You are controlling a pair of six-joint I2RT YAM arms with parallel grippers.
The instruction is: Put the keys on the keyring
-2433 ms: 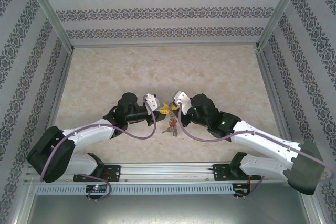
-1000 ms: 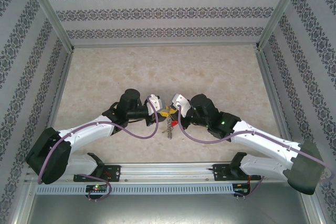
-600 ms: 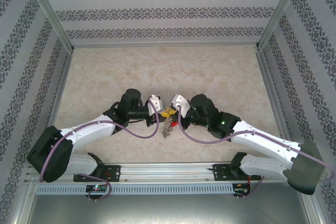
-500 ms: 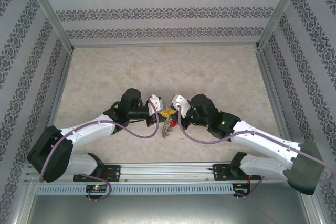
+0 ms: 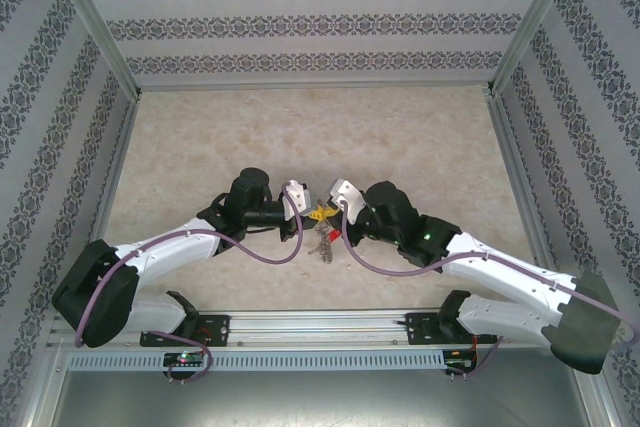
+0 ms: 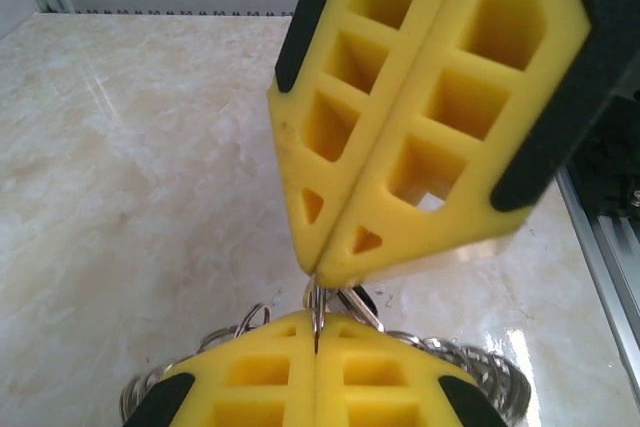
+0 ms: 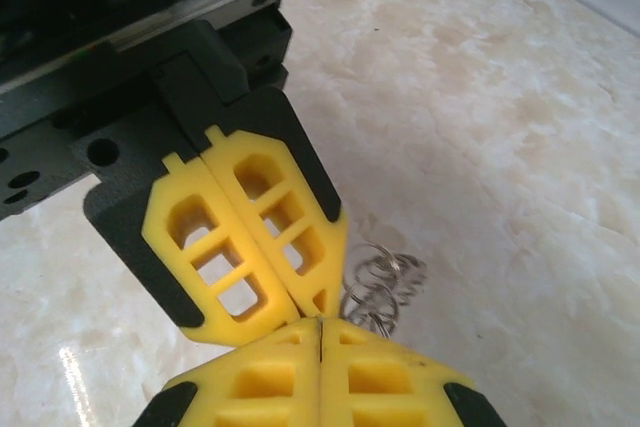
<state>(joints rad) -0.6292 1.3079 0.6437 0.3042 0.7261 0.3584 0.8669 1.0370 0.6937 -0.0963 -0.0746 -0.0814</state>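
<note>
The left hand [image 5: 311, 213] has closed since a moment ago and now clenches a thin wire of the keyring [image 7: 382, 282]. It meets the right hand [image 5: 329, 214] tip to tip, which is clenched on the ring too. The keys [image 5: 323, 240] dangle beneath, over the bench [image 5: 300, 137], near its centre.

We are in a robot lab booth: aluminium posts [image 5: 92, 22] and wallpapered panels [image 5: 310, 22] enclose a marble-look table [image 5: 300, 127], with a mounting rail [image 5: 320, 325] along its near edge.
</note>
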